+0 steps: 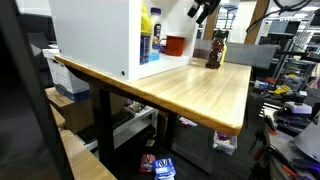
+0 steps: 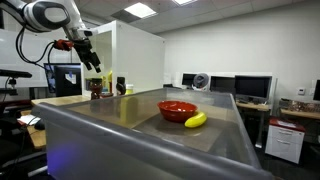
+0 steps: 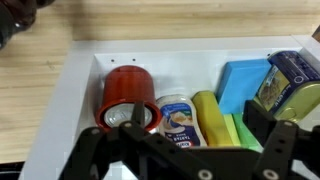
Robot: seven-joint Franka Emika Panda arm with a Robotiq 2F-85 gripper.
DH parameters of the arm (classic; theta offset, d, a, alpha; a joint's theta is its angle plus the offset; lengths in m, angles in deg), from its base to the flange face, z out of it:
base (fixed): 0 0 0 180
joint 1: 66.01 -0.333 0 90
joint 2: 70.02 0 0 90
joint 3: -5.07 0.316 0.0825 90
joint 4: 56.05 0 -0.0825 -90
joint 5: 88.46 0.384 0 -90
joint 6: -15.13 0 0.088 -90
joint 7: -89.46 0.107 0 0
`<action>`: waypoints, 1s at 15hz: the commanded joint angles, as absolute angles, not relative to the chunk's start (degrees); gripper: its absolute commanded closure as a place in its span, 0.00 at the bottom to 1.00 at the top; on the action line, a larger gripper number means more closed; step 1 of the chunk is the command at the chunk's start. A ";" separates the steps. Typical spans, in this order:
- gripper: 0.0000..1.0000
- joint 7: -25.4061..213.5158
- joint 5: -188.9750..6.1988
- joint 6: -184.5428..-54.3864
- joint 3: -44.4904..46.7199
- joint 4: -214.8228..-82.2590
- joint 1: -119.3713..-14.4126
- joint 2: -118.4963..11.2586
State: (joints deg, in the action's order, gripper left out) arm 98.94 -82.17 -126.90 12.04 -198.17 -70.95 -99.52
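Fingers [image 3: 288, 146] spread wide over red canister [image 3: 127, 90] — inside white box [image 3: 60, 97].

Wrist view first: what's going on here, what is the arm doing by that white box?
The Panda arm holds its pincer in the air, open and empty, facing into the open white box on the wooden table. Nearest it are a red container and a pale squeeze bottle, beside a blue block and a tin. It touches nothing. A dark bottle stands on the table just outside the box.
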 commanded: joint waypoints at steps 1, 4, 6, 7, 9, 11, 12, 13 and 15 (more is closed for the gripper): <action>0.00 95.02 -81.71 -132.62 11.64 -199.09 -73.33 -98.93; 0.00 91.95 -81.05 -137.43 11.00 -201.19 -75.84 -100.08; 0.00 91.29 -81.16 -140.31 10.74 -202.83 -76.62 -100.67; 0.00 90.68 -80.82 -141.80 10.26 -203.55 -77.26 -100.74; 0.00 89.72 -80.49 -146.00 8.87 -205.83 -78.05 -100.90; 0.00 89.70 -80.03 -148.73 7.60 -207.26 -78.57 -100.76; 0.00 89.85 -80.05 -149.72 7.15 -207.70 -78.68 -100.51; 0.00 90.38 -80.20 -150.37 6.94 -207.93 -78.52 -100.22; 0.00 92.04 -81.06 -150.73 7.42 -207.92 -77.22 -99.40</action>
State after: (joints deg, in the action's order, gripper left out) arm 92.45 -82.02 -148.51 7.58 -206.64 -77.59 -99.37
